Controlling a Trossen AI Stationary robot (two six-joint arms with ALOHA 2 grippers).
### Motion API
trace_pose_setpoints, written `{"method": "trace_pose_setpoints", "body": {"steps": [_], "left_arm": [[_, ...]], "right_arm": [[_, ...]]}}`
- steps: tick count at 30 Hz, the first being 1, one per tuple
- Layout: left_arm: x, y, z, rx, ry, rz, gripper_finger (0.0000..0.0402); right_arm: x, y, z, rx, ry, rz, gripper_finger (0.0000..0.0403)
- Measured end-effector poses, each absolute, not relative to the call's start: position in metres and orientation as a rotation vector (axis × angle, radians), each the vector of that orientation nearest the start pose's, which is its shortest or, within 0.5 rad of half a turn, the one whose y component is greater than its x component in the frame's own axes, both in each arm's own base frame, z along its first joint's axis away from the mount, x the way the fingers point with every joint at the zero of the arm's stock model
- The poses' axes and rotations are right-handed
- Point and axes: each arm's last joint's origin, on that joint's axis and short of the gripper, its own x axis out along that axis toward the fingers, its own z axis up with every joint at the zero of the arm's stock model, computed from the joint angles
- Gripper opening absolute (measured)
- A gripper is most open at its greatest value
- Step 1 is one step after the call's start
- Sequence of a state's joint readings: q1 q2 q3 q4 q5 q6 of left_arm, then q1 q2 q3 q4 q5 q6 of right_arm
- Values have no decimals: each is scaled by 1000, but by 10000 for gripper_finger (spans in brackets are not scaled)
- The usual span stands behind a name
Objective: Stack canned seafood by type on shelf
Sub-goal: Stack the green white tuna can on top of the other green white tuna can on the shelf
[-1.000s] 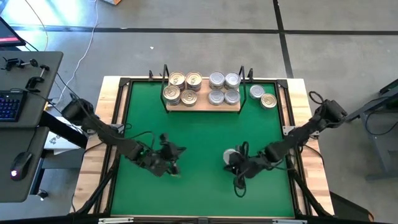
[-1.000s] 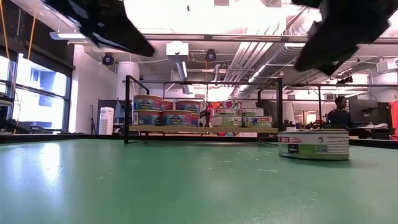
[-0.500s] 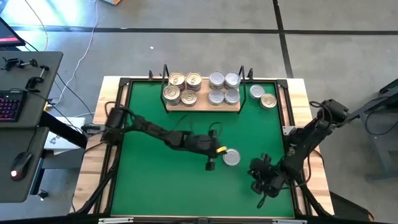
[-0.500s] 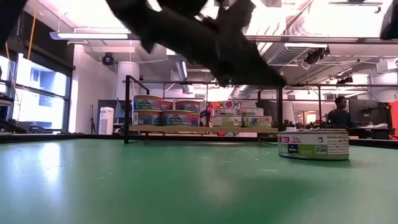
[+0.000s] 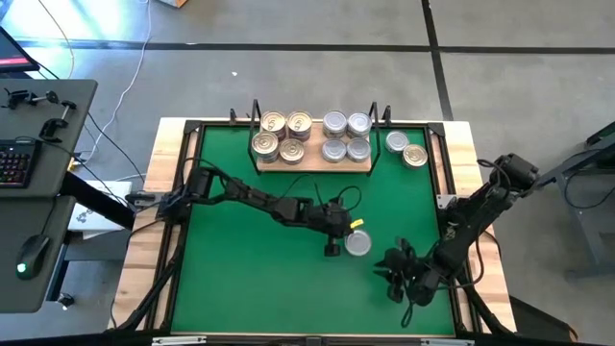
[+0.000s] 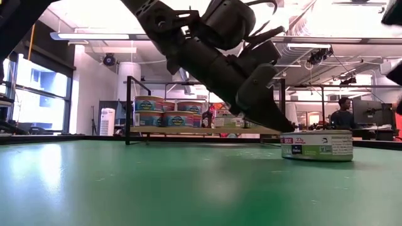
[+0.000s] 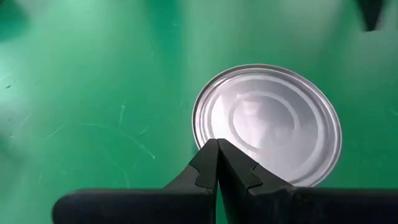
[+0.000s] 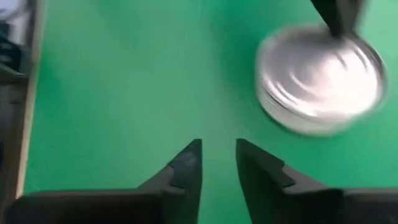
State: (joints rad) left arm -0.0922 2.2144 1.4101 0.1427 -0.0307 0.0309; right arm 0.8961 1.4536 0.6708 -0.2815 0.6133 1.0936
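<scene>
Landmark: the lone silver tin (image 5: pixel 357 244) on the green mat (image 5: pixel 240 269), lid blank side up, upright, well short of the shelf.

Nearest the front edge: right gripper (image 5: pixel 392 274), just off the lone tin toward the front-right corner of the mat, hovering, not touching it. Right wrist view shows its fingers (image 8: pixel 186 163) slightly parted with a narrow gap, nothing between them; the tin (image 8: pixel 318 78) sits ahead and off to one side.

Left gripper (image 5: pixel 332 242) reaches across the mat and sits right beside the lone tin, on its left flank. Fingers (image 7: pixel 208 165) pressed together, tips closed with nothing in them, over the tin's rim (image 7: pixel 267 121). Low view: the closed tip (image 6: pixel 276 122) comes down at a slant to the tin's top edge (image 6: pixel 316 145); cannot tell whether it actually touches.

Beyond the lone tin: the shelf (image 5: pixel 313 157), wood board with black wire uprights at each end, against the far edge of the mat. On it, gold-lidded tins (image 5: pixel 285 135) in a group of four on the left half, silver-lidded tins (image 5: pixel 346 135) in a group of four on the right half. Low view shows both groups two high (image 6: pixel 163 111).

Right of the shelf, still farther than the lone tin: two loose tins on the mat, one silver (image 5: pixel 396 141), one gold (image 5: pixel 415 156), touching or nearly so.

Far background in low view: a person (image 6: pixel 343 113) at a desk.
</scene>
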Motion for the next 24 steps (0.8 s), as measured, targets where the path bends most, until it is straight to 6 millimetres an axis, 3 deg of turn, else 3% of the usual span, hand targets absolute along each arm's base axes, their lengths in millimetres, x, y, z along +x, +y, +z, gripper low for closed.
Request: {"method": "trace_pose_setpoints", "body": {"steps": [6,13,24], "left_arm": [[464,-42,119,105,692,-84,0],[463,-45,119,129,692,-97,0],[464,-41,118,156,693,-102,0]], "right_arm": [[185,189,159,149,698,-61,153],[195,183,157,-75,719,22,220],[197,176,168,-415,839,46,212]]}}
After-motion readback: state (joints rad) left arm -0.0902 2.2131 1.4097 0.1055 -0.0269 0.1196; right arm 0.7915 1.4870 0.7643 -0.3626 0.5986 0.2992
